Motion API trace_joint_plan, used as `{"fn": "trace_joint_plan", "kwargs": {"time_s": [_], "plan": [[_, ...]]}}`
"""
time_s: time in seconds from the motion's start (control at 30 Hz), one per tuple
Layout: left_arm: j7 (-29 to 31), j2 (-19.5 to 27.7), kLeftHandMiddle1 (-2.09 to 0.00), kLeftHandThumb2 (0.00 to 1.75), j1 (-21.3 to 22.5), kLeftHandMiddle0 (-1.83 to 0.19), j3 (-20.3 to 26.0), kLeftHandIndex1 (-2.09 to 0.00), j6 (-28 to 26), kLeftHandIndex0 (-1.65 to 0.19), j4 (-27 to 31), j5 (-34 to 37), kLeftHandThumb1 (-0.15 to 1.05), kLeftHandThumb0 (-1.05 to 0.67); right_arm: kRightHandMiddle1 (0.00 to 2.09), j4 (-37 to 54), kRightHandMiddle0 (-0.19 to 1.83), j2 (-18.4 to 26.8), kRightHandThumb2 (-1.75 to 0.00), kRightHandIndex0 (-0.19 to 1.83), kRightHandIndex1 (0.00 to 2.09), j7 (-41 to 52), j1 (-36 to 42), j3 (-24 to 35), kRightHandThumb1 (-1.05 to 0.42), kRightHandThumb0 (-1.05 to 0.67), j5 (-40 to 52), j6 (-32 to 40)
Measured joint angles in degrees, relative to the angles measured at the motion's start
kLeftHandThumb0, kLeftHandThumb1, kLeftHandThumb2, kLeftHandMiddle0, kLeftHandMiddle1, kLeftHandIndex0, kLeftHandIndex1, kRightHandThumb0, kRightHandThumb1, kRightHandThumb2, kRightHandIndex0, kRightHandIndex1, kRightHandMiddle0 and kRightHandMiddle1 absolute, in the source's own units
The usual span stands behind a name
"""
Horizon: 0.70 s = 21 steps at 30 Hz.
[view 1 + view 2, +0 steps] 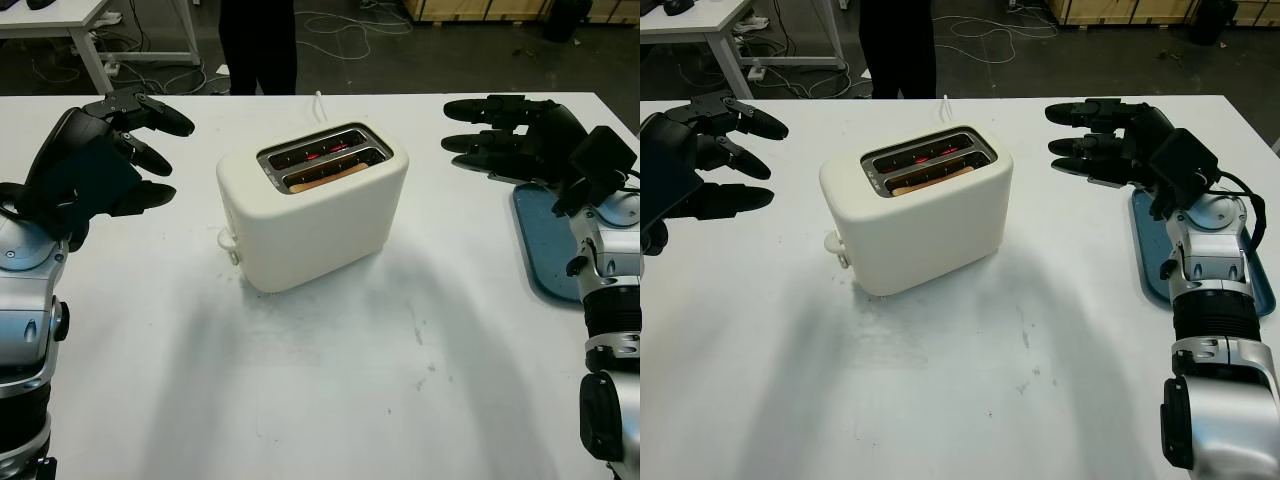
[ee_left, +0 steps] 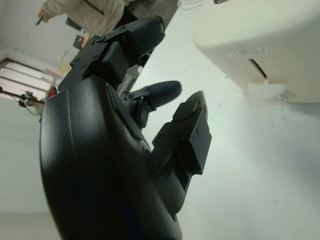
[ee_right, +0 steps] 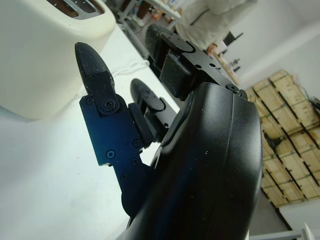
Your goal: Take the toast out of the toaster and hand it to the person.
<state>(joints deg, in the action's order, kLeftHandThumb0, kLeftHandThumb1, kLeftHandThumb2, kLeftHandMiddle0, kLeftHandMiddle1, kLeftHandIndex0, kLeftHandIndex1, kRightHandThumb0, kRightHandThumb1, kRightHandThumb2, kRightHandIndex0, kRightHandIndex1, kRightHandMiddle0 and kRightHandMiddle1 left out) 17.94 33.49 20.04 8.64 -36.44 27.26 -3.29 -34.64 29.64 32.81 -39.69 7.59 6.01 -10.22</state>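
A cream toaster [image 1: 310, 215] stands in the middle of the white table [image 1: 330, 400], its lever [image 1: 229, 243] at the near left end. A slice of toast [image 1: 328, 176] sits low in the nearer slot; the farther slot glows red inside. My left hand [image 1: 130, 140] hovers open to the left of the toaster, clear of it. Off to the toaster's right, my right hand [image 1: 490, 135] is also open and holds nothing. A person in dark trousers [image 1: 258, 45] stands behind the table.
A blue tray [image 1: 545, 240] lies at the table's right edge, under my right forearm. The toaster's white cord [image 1: 320, 100] runs off the far edge. Another white table [image 1: 60, 20] stands at the back left, with cables on the floor.
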Motion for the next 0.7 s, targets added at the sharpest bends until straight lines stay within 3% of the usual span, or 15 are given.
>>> {"fn": "trace_joint_plan", "kwargs": {"time_s": [0.7], "plan": [[0.00,-0.01,-1.35,0.17,0.00,-0.42,-0.22,-1.02,-0.21,-0.40,0.05,0.00,0.92,0.43,0.00,-0.29,0.76,0.00,0.00,0.84,0.00,0.28,0.00,0.09,-0.79,-0.46,0.02,-0.04]]}}
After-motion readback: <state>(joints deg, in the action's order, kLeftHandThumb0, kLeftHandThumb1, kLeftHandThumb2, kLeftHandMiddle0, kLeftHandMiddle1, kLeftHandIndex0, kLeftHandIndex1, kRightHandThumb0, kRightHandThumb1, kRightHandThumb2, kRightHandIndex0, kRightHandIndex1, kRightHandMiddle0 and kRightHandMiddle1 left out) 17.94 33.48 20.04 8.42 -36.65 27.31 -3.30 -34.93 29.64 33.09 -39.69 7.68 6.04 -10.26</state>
